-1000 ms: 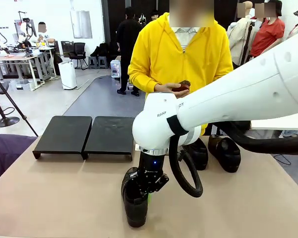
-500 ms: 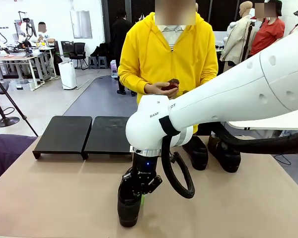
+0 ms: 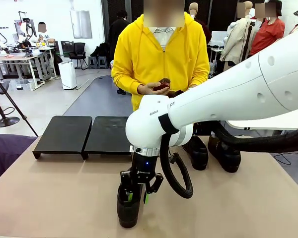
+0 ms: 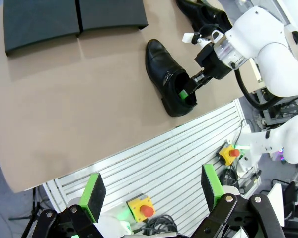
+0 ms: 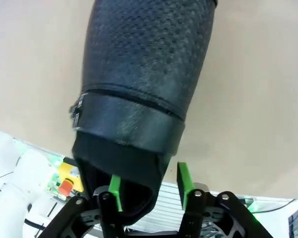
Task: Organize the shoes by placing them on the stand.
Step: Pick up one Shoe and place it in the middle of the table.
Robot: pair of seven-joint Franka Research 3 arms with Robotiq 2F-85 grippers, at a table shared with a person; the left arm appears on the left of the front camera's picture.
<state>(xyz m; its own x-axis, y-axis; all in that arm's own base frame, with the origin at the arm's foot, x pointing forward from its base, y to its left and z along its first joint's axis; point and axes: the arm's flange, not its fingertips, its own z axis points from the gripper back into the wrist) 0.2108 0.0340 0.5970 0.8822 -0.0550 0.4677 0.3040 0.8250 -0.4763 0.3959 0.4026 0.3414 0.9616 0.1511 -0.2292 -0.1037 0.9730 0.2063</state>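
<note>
Front view: right hand (image 3: 138, 197), jaws partly apart, straddles heel wall of one shoe (image 3: 126, 214) on the surface (image 3: 54, 198). Left hand (image 4: 151, 183) wide open, empty.

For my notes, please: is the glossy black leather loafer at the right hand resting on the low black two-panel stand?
No: the front view shows the glossy black leather loafer at the right hand resting on the tan table, short of the low black stand.

Black loafer (image 3: 126, 214) upright at front, two loafers (image 3: 227, 154) side by side right of black stand (image 3: 64, 135)
</note>
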